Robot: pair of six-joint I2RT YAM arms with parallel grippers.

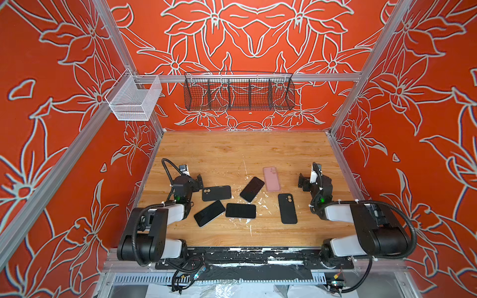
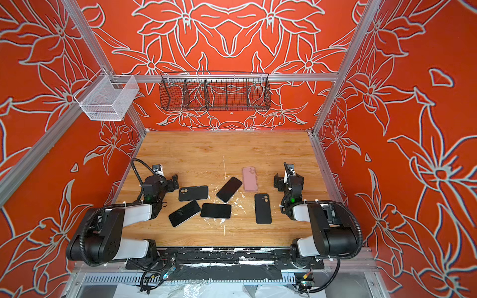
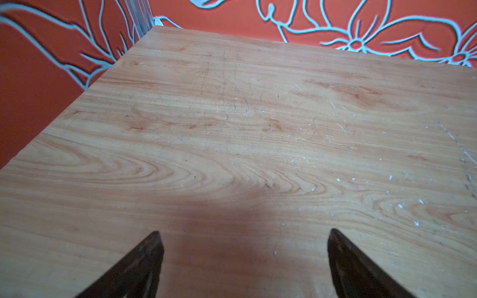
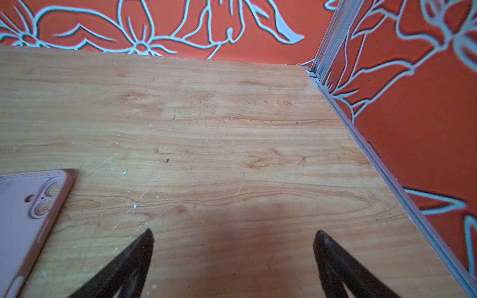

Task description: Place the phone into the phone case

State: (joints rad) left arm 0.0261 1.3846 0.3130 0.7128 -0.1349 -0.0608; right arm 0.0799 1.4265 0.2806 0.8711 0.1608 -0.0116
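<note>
While left gripper and right gripper gape empty, pink case — half cut off

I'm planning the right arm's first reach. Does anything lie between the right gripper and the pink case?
Nothing visible does. The pink case lies flat beside the open right gripper, only bare tabletop between them. A black phone lies on the case's other side.

On the bench, the left case lies just behind the left phone and middle phone, themselves side by side. The far phone lies between the left case and the far case; the right case lies before the far case.
</note>
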